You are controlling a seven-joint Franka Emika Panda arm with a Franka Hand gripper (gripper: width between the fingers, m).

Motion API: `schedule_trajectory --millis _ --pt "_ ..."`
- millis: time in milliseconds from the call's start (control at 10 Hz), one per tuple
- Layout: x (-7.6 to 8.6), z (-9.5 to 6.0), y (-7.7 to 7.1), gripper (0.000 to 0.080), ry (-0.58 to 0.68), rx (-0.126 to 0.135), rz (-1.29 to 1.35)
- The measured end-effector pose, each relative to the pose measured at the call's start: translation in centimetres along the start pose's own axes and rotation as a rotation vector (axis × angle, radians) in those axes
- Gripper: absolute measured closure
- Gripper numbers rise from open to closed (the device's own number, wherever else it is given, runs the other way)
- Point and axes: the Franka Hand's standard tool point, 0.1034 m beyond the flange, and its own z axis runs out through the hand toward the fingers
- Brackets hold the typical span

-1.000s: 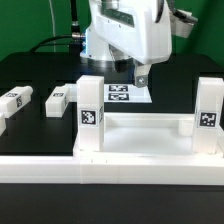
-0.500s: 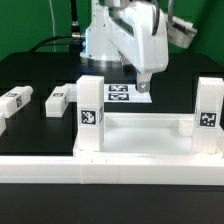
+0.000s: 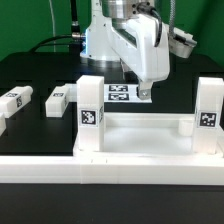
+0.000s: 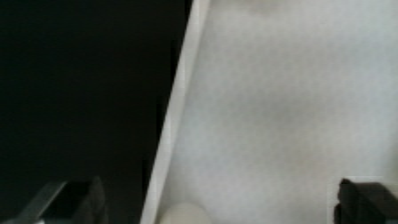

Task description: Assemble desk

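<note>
While the hand (image 3: 143,92) hangs released and empty over the marker board's (image 3: 116,92) edge, you find the desk top (image 3: 140,125) at the front of the surface (image 3: 30,135), two fitted legs (image 3: 90,110) upright. Loose legs (image 3: 57,98) beside it: probably light, stiff, slick; pinch across flat sides, mid-length.

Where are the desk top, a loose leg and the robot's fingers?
Desk top (image 3: 145,126): exterior view, its raised far rim.
Loose leg (image 3: 57,97): exterior view, middle of the lying block.
Fingers (image 4: 368,203): wrist view, both dark fingers' tips.
</note>
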Motion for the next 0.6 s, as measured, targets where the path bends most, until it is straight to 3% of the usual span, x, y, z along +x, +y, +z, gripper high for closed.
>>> schedule_trajectory --millis 400,600 --pt "0.0 1.8 2.0 0.0151 -0.004 0.013 0.111" --pt "0.0 2.0 2.1 0.0151 0.000 0.018 0.105"
